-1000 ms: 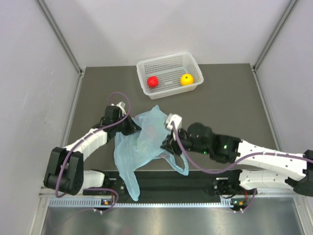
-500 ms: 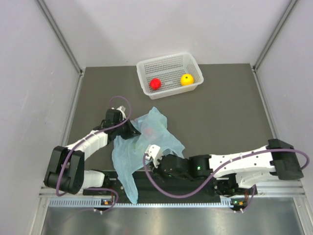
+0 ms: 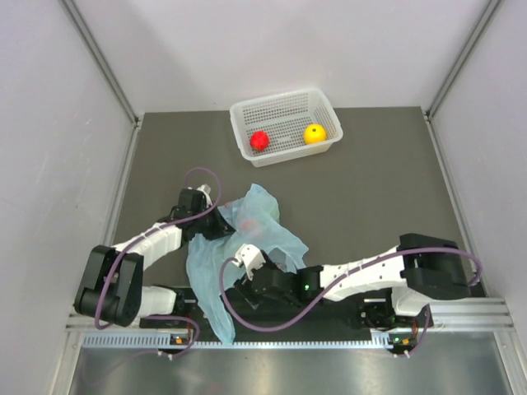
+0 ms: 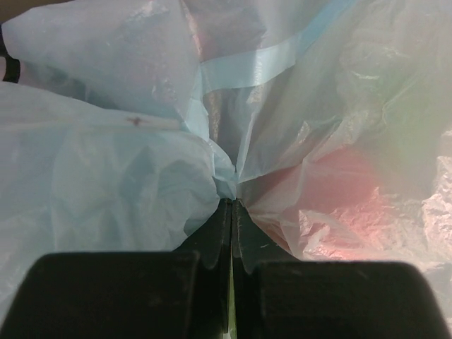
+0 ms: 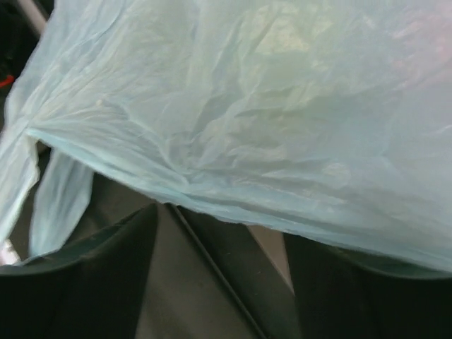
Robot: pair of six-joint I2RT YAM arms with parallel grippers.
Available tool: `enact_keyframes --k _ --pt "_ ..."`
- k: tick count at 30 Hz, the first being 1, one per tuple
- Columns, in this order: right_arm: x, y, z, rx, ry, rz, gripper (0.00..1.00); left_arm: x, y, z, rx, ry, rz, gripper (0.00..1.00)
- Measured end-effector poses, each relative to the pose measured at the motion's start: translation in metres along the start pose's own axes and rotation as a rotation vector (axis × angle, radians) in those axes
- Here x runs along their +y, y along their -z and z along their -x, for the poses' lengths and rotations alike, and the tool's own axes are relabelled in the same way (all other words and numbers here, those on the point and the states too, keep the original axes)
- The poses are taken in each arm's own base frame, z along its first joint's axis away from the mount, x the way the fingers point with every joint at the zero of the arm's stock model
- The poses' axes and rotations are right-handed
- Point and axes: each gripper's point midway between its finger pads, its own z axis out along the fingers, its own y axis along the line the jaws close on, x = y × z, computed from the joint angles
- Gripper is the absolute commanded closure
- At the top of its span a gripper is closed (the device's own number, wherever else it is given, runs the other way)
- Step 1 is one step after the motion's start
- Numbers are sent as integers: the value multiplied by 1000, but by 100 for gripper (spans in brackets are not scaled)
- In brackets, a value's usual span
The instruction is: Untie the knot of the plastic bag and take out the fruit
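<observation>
Bag (image 3: 247,234) mid-frame, long axis upper right to lower left | left fingers (image 4: 212,247) pinched on its film | right fingers (image 5: 85,282) spread (empty) just under its lower edge

Thin crinkly translucent plastic bag (image 3: 262,224); matt table (image 3: 375,189).

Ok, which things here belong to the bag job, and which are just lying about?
Job: plastic bag, pinched by the shut left gripper; reddish fruit inside it; red fruit and yellow fruit, already out; white basket holding those two; open right gripper at the bag's edge.
Lying about: table.
</observation>
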Motion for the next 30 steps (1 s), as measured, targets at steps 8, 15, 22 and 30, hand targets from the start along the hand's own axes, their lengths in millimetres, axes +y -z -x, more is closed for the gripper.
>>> enact_keyframes --k 8,15,22,30 --pt "-8 -17 33 -81 15 -70 0 7 -2 -9 14 15 5 100" --pt "-15 -42 58 -121 -17 -111 0 7 -2 -12 19 24 -6 100" --pt "-34 -65 39 -66 -31 -158 0 3 0 -12 16 32 -18 100" --pt "-31 -83 40 -58 -69 -140 3 1 0 -12 19 34 -29 100"
